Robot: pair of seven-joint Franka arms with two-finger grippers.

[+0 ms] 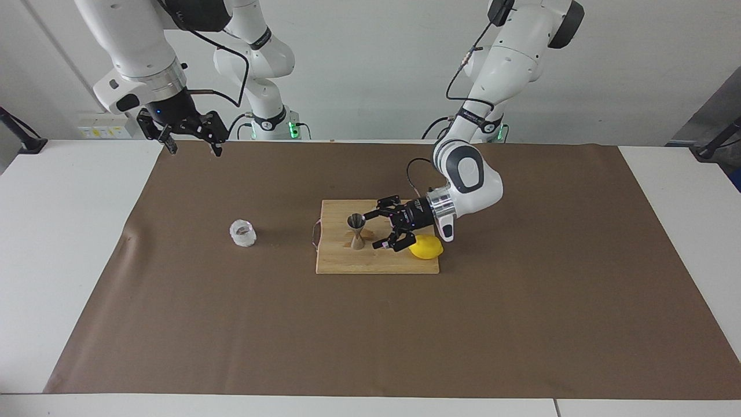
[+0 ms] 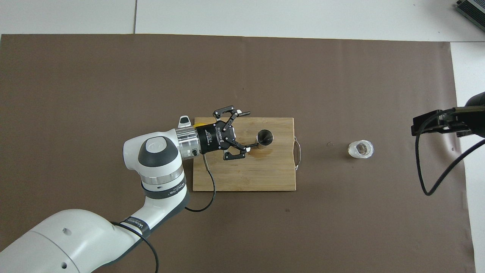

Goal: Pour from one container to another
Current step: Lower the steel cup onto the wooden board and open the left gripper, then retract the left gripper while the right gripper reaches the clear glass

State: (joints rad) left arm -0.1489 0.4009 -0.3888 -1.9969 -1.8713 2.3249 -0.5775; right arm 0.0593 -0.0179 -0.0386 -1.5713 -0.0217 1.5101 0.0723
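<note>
Two containers, well apart: steel jigger (image 1: 356, 230) upright on the cutting board (image 1: 347, 263), long axis vertical, mouth up; frosted cup (image 1: 243, 233) upright on the brown mat (image 1: 231, 324), toward the right arm's end. Left gripper (image 1: 376, 230) released, fingers spread, low over the board between jigger and lemon (image 1: 427, 248). Right gripper (image 1: 191, 142) open, waiting high over the mat's edge, likely the arm better placed for the cup.

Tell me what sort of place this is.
Probably a robot lab staged as a bar or kitchen counter: two arms at a white table with a brown mat, a cutting board holding a jigger and lemon.
</note>
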